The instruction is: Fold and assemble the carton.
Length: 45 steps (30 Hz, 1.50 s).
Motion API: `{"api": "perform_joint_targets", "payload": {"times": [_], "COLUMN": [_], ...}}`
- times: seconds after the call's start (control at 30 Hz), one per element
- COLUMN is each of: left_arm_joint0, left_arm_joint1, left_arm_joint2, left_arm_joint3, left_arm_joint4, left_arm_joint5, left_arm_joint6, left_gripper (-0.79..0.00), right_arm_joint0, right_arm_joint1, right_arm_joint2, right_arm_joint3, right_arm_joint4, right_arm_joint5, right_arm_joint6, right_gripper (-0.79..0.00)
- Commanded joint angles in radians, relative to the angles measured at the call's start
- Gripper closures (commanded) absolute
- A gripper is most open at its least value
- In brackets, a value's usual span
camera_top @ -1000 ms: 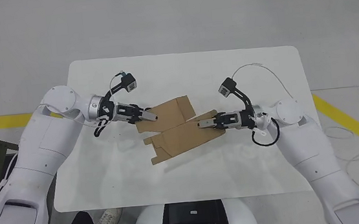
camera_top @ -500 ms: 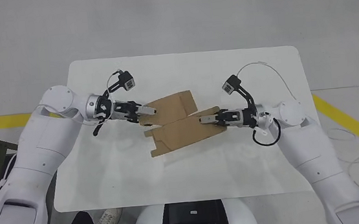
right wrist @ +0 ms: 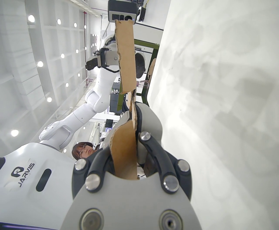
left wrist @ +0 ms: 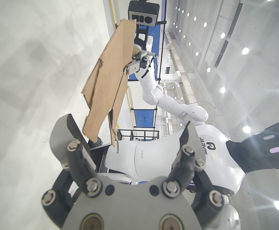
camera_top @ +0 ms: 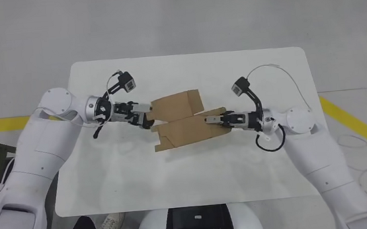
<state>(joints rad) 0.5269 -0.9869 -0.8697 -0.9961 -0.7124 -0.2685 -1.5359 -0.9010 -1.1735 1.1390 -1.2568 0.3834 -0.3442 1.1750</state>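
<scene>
A flattened brown carton (camera_top: 182,119) is held above the middle of the white table (camera_top: 110,181), its flaps spread. My right gripper (camera_top: 212,120) is shut on the carton's right edge; in the right wrist view the cardboard (right wrist: 126,65) runs between the two fingers (right wrist: 150,122). My left gripper (camera_top: 149,116) is at the carton's left end, open. In the left wrist view its fingertips (left wrist: 69,124) stand wide apart, with the carton (left wrist: 109,82) just ahead and one lower corner close to one finger.
A thin white cable (camera_top: 274,71) loops above the table at the back right. Yellow floor tape (camera_top: 343,119) runs past the table's right edge.
The carton has swung to lie more level and shifted a little right. The left gripper has let go of the carton's left end and now stands open beside it.
</scene>
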Motion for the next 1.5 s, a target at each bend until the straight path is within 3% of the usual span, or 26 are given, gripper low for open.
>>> {"api": "perform_joint_targets", "payload": {"times": [0.0,0.5,1.43,1.47], "left_arm_joint0": [0.001,0.032,-0.003,-0.004], "left_arm_joint1": [0.002,0.023,-0.029,-0.029], "left_arm_joint2": [-0.004,-0.06,-0.028,-0.027], "left_arm_joint3": [-0.003,-0.065,0.044,0.047], "left_arm_joint4": [0.001,-0.022,-0.027,-0.023], "left_arm_joint5": [-0.001,0.009,0.054,0.053], "left_arm_joint6": [0.0,0.002,0.01,0.01], "left_gripper": [-0.785,-0.785,-0.785,-0.757], "right_arm_joint0": [0.0,0.002,0.004,0.004], "right_arm_joint1": [0.0,-0.004,-0.01,-0.01], "right_arm_joint2": [-0.005,-0.036,-0.073,-0.074], "right_arm_joint3": [0.002,0.022,-0.001,-0.002], "right_arm_joint4": [-0.009,-0.022,0.005,0.003], "right_arm_joint5": [0.002,-0.003,-0.025,-0.026], "right_arm_joint6": [-0.008,-0.038,-0.032,-0.032], "right_gripper": [0.0,0.0,0.0,0.0]}}
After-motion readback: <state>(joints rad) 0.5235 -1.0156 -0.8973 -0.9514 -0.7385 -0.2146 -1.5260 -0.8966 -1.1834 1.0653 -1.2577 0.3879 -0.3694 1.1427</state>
